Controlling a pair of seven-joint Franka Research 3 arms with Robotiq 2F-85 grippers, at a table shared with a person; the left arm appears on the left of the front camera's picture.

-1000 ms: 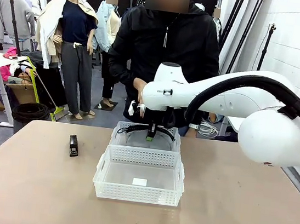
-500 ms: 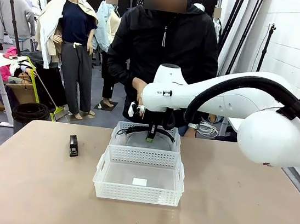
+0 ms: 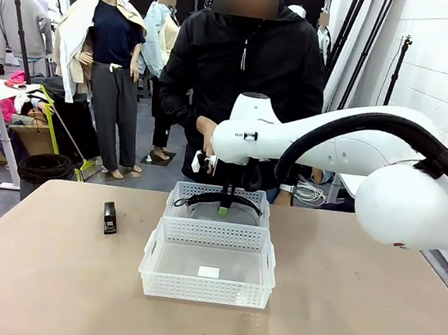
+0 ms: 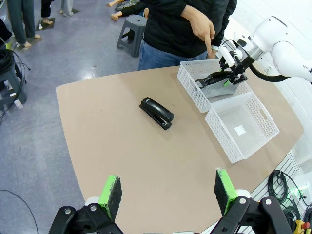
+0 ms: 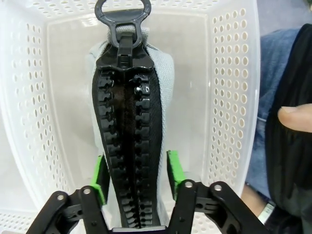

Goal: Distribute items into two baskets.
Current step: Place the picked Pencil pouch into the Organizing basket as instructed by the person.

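Observation:
A black stapler-like block [image 3: 110, 218] lies on the table left of the baskets; it also shows in the left wrist view [image 4: 157, 112]. Two white lattice baskets stand end to end: the near basket [image 3: 206, 287] has nothing in it but a white label, the far basket [image 3: 180, 188] holds a grey pouch with a curved black zipper band [image 3: 197, 199]. My right gripper [image 3: 223, 209] reaches down into the far basket. In its own view the right gripper [image 5: 137, 178] straddles the zipper band [image 5: 127, 122], green pads a little off its sides. My left gripper [image 4: 166, 195] hangs open high above the table.
A person in black stands at the far edge behind the far basket [image 4: 190, 78], one hand [image 3: 206, 132] just above the right gripper [image 4: 229, 78]. A fingertip [image 5: 295, 117] shows beyond the basket wall [image 5: 229, 97]. Bare tabletop [image 3: 44, 276] lies left, right and in front.
The right gripper's jaws have parted from the zipper band, and the band has settled slightly lower in the far basket. The stapler-like block and the left arm have not moved.

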